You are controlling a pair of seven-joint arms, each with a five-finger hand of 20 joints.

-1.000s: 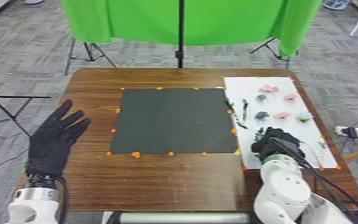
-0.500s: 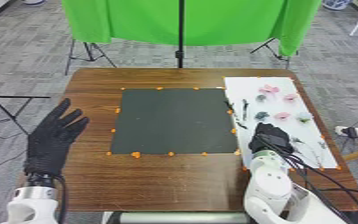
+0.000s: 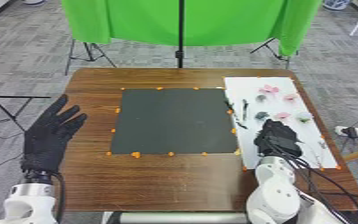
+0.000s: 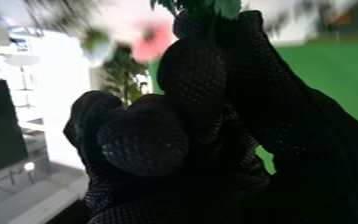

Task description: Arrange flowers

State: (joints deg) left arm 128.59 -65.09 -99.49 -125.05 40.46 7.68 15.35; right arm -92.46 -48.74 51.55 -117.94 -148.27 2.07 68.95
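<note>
On the right part of the brown table (image 3: 158, 185), a white sheet (image 3: 243, 87) carries the flowers and greenery, beside a dark square sheet (image 3: 171, 120) bordered by small orange marks (image 3: 135, 155). Right robot hand (image 3: 278, 137): over the near half of the white sheet, fingers curled, thumb and finger together at the tips, clamped on a green leaf piece (image 4: 198, 7) that projects past the fingertips in the wrist view. Head view, white sheet, beyond this hand: one pink flower (image 3: 269, 89) near the far end, a second pink flower (image 3: 290, 97) just to its right and slightly nearer, a third pink flower (image 3: 283, 115) nearer the hand, with a pale flower (image 3: 303, 118) to the right of the third. Two grey-green pieces (image 3: 262, 115) lie left of the pink flowers. Narrow dark stems (image 3: 244, 107) lie along the left side of the sheet, near the dark square; thin sprigs (image 3: 322, 143) lie to the right of the hand. Left robot hand (image 3: 49, 137): at the left edge of the table, well apart from the flowers, fingers extended and spread. Green cloth (image 3: 193, 22) hangs behind the table, with an upright black pole (image 3: 181, 35) in front of it.
</note>
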